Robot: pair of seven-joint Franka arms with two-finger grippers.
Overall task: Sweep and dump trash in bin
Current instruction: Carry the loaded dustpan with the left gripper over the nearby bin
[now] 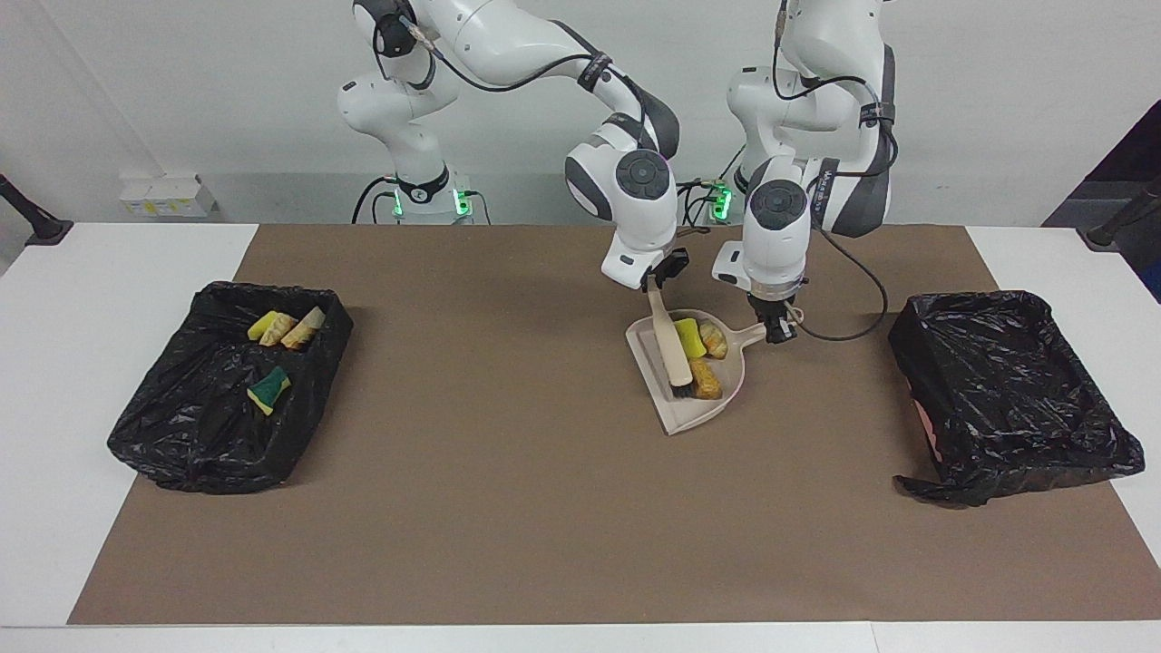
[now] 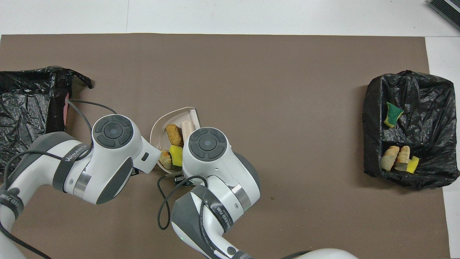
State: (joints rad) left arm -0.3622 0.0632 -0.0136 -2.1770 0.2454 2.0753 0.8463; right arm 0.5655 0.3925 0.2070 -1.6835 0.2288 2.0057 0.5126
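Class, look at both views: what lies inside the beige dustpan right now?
In the dustpan: a yellow sponge chunk, two tan lumps, and the brush lying across it. The brush and the right arm above may cover more.

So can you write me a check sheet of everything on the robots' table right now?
Surface: brown mat on a white table.
Job's things: three scraps, yellow sponge chunk, tan lump, orange lump, in the beige plastic dustpan; more scraps in the black-lined bin at the right arm's end.
Clutter: second black-lined bin at the left arm's end.
Grippers: right gripper shut on the beige brush; left gripper shut on the dustpan handle.
Cables: black cable loops off the left arm.
Surroundings: white wall.
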